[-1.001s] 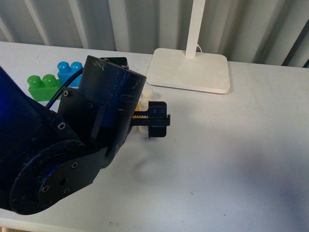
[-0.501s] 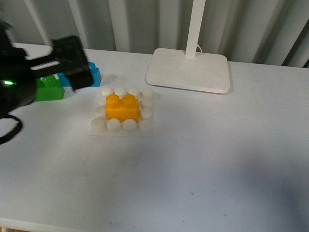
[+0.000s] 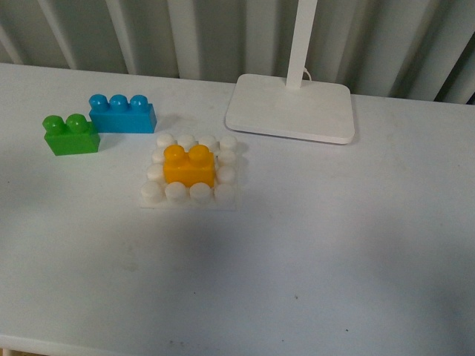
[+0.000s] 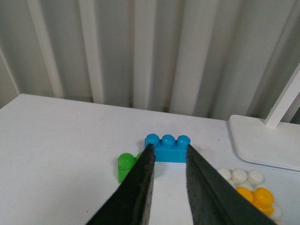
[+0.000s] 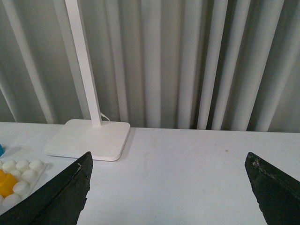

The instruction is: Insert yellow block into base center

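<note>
The yellow block sits upright in the middle of the base, with white studs showing all around it. It also shows in the left wrist view and at the edge of the right wrist view, on the base. No arm shows in the front view. My left gripper is open and empty, above the table, its tips framing the blue brick. My right gripper is wide open and empty above bare table.
A blue three-stud brick and a green two-stud brick lie left of the base. The green brick shows beside my left gripper. A white lamp foot with its post stands behind the base, seen also in the right wrist view.
My left arm, which covered the base a second ago, has drawn back to the left and out of the front view. The yellow block stays seated on the base.
</note>
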Controlling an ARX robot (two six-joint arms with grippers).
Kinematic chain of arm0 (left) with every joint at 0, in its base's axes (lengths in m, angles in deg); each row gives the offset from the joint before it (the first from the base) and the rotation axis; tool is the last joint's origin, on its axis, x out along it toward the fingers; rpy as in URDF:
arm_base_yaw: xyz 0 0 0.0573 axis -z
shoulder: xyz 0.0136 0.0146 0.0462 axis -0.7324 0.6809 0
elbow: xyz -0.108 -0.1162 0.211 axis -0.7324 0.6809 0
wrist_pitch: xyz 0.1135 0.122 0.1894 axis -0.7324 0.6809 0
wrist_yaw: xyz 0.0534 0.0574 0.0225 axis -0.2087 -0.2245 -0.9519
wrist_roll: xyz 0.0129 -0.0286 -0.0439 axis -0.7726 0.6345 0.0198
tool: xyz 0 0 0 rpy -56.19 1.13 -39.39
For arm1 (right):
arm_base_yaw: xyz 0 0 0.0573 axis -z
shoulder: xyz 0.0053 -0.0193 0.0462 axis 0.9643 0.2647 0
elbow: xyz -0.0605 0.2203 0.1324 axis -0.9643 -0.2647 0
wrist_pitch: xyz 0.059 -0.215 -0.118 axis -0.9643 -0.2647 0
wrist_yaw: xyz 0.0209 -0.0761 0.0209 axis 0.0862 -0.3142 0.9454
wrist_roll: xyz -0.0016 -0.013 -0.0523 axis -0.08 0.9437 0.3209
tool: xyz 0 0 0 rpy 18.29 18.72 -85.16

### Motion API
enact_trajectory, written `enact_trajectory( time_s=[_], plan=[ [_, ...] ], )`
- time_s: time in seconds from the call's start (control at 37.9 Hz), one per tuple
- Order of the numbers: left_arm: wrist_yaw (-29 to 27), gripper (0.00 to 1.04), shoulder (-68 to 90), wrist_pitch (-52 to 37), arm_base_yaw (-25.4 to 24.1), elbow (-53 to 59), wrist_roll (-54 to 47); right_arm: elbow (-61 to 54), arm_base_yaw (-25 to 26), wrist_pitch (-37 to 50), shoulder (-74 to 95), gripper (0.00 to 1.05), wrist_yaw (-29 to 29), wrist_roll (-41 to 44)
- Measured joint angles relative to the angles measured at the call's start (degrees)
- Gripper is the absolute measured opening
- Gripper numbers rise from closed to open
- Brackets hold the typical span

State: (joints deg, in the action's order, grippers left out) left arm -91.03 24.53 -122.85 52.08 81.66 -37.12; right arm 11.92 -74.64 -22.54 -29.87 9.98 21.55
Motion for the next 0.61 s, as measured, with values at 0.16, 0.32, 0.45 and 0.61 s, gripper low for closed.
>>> enact_trajectory(
  time_s=[0.16, 0.32, 0.45, 0.61],
  plan=[
    [4.4, 0.04, -14.2, 12.5, -4.3, 2.5, -0.6, 0.0, 0.0, 0.0, 0.0, 0.95, 0.0, 0.0],
    [4.5, 0.04, -26.8, 22.2, -4.8, 4.2, -0.8, 0.0, 0.0, 0.0, 0.0, 0.95, 0.0, 0.0],
    [4.6, 0.04, -34.6, 28.7, -4.8, 5.3, -0.8, 0.0, 0.0, 0.0, 0.0, 0.95, 0.0, 0.0],
    [4.6, 0.04, -39.9, 33.5, -4.9, 5.7, -0.8, 0.0, 0.0, 0.0, 0.0, 0.95, 0.0, 0.0]
  ],
)
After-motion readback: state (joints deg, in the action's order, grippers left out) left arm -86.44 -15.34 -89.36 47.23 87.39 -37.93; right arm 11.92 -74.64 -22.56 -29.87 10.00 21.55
